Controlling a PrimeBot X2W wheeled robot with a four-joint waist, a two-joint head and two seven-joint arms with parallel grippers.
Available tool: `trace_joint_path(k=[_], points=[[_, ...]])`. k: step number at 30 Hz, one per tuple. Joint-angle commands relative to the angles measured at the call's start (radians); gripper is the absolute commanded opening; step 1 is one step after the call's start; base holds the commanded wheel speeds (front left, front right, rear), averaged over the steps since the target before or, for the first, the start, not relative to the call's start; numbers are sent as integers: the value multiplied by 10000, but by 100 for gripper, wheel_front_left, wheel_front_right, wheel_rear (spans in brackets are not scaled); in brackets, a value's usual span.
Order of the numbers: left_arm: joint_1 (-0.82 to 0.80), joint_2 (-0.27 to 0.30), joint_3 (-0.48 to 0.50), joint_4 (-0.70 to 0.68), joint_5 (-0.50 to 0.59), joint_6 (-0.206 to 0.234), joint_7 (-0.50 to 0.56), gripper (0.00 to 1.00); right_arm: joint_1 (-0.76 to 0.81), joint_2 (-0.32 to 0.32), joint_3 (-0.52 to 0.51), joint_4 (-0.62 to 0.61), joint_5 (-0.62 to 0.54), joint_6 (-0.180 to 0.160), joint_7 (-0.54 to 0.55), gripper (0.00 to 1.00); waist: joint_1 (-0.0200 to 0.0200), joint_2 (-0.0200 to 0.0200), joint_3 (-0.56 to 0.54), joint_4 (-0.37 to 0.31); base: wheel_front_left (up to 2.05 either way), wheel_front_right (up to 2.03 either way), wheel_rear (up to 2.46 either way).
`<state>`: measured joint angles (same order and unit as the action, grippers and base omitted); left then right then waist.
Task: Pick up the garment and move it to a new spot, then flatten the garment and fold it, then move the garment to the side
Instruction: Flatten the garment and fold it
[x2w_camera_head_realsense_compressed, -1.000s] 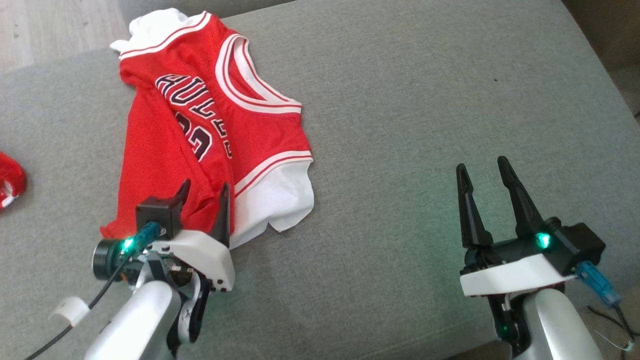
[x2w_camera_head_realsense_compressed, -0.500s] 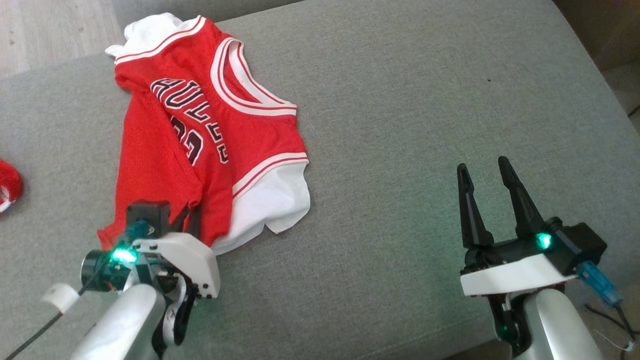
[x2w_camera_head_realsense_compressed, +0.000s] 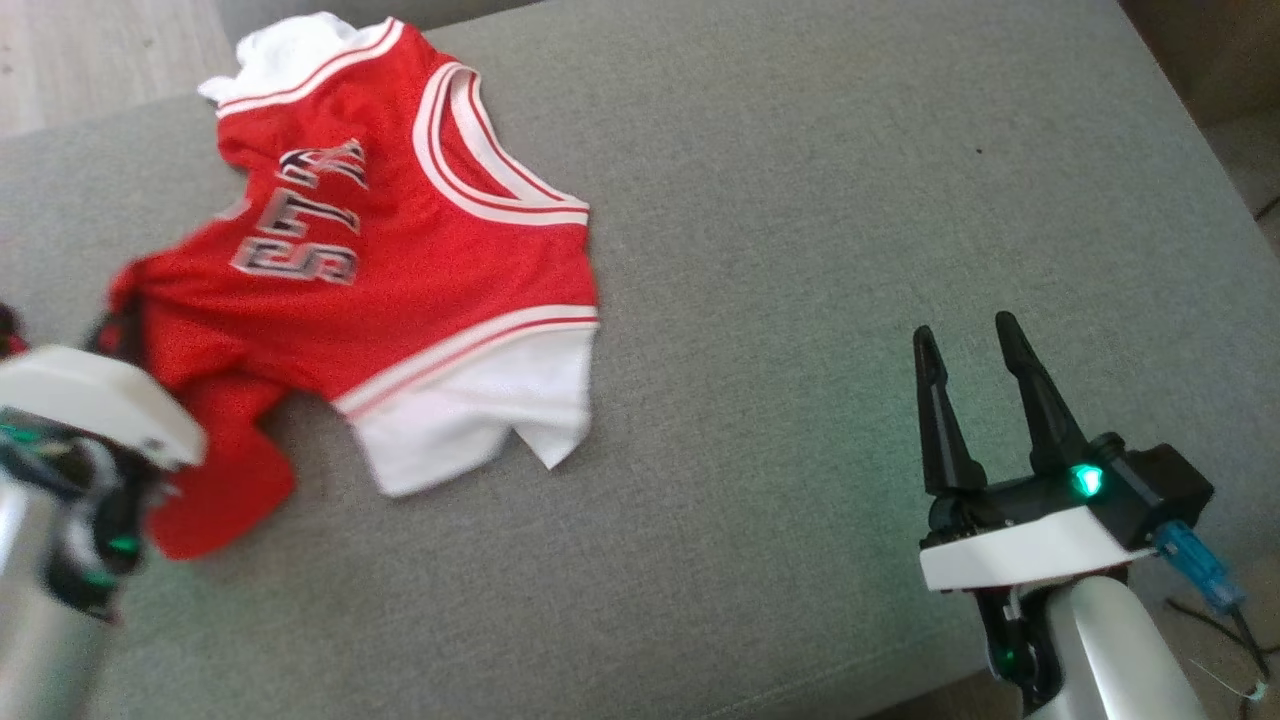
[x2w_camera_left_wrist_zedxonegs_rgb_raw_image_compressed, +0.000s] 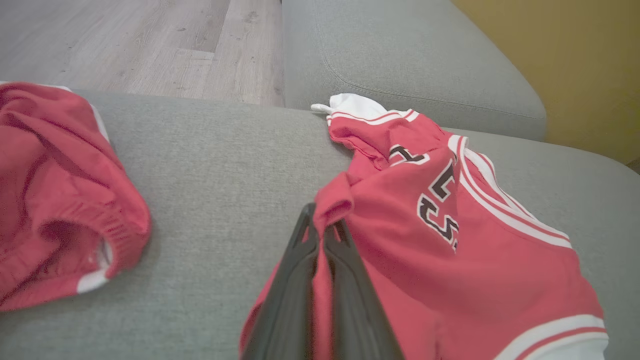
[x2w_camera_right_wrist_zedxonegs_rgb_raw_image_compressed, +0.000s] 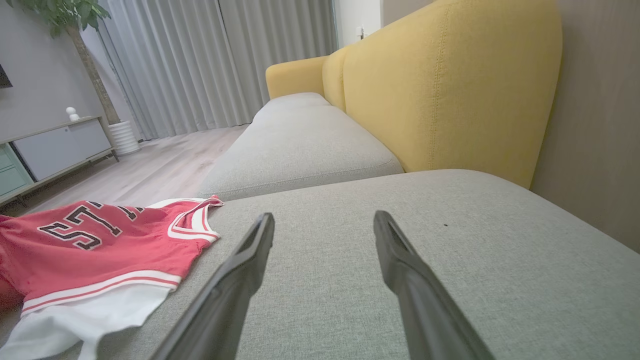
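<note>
The red basketball jersey (x2w_camera_head_realsense_compressed: 420, 260) with white trim and dark lettering lies partly spread on the grey sofa cushion (x2w_camera_head_realsense_compressed: 820, 200). Its lower red edge is bunched and drawn toward the far left. My left gripper (x2w_camera_head_realsense_compressed: 112, 328) is blurred at the left edge of the head view. In the left wrist view that gripper (x2w_camera_left_wrist_zedxonegs_rgb_raw_image_compressed: 322, 227) is shut on a fold of the jersey (x2w_camera_left_wrist_zedxonegs_rgb_raw_image_compressed: 425, 240). My right gripper (x2w_camera_head_realsense_compressed: 962, 330) stands open above the bare cushion, well to the right of the jersey, with nothing between its fingers. From the right wrist, the right gripper (x2w_camera_right_wrist_zedxonegs_rgb_raw_image_compressed: 324, 216) points along the cushion and the jersey (x2w_camera_right_wrist_zedxonegs_rgb_raw_image_compressed: 100, 250) lies at lower left.
A second crumpled red garment (x2w_camera_left_wrist_zedxonegs_rgb_raw_image_compressed: 60, 200) lies on the cushion left of the jersey. Another grey cushion (x2w_camera_right_wrist_zedxonegs_rgb_raw_image_compressed: 300, 145) and the yellow backrest (x2w_camera_right_wrist_zedxonegs_rgb_raw_image_compressed: 450, 90) lie beyond. Wooden floor (x2w_camera_left_wrist_zedxonegs_rgb_raw_image_compressed: 150, 40) runs past the cushion's far edge.
My left gripper has shut on the jersey's lower edge and moved left, dragging that side of the jersey with it. The lettering now lies turned sideways. The right arm has not moved.
</note>
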<state>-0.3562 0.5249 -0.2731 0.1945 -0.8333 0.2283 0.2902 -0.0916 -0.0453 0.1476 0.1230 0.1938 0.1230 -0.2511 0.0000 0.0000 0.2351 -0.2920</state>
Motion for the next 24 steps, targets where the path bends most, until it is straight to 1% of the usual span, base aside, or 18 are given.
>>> trace_joint_path(k=[1, 5, 6, 7, 9, 13, 16, 18, 22, 24], points=[[-577, 519, 575, -196, -70, -46, 78, 0, -145, -49, 221, -295, 41, 77, -107, 100, 0, 0, 53, -38, 0, 0, 0], [-946, 1362, 1095, 493, -446, -376, 602, 0, -326, -49, 296, -315, 112, 77, -107, 100, 0, 0, 203, -217, 0, 0, 0], [-1181, 1697, 1273, 868, -398, -472, 542, 11, -328, -49, 328, -319, 146, 77, -107, 100, 0, 0, 282, -305, 0, 0, 0], [-1263, 1788, 1346, 1035, -309, -425, 397, 29, -318, -49, 350, -311, 161, 77, -107, 100, 0, 0, 305, -346, 0, 0, 0], [-1338, 1990, 1415, 1346, -93, -352, 151, 100, -288, -49, 368, -290, 212, 77, -107, 100, 0, 0, 331, -453, 0, 0, 0], [-1243, 2132, 1574, 1552, 35, -311, -291, 100, -205, -49, 209, -296, 280, 77, -107, 100, 0, 0, 322, -540, 0, 0, 0], [-846, 2160, 1669, 1253, -72, -434, -458, 100, -114, -49, 96, -298, 267, 77, -107, 100, 0, 0, 245, -458, 0, 0, 0], [-494, 2143, 1823, 905, -212, -413, -566, 100, -77, -49, 29, -301, 239, 77, -107, 100, 0, 0, 181, -342, 0, 0, 0], [445, 1981, 2343, 38, -586, -143, -895, 100, -71, -49, 54, -332, 197, 77, -107, 100, 0, 0, 67, -117, 0, 0, 0], [1062, 1754, 2535, -496, -776, 98, -998, 100, -48, -49, 50, -343, 161, 77, -107, 100, 0, 0, 29, 1, 0, 0, 0]])
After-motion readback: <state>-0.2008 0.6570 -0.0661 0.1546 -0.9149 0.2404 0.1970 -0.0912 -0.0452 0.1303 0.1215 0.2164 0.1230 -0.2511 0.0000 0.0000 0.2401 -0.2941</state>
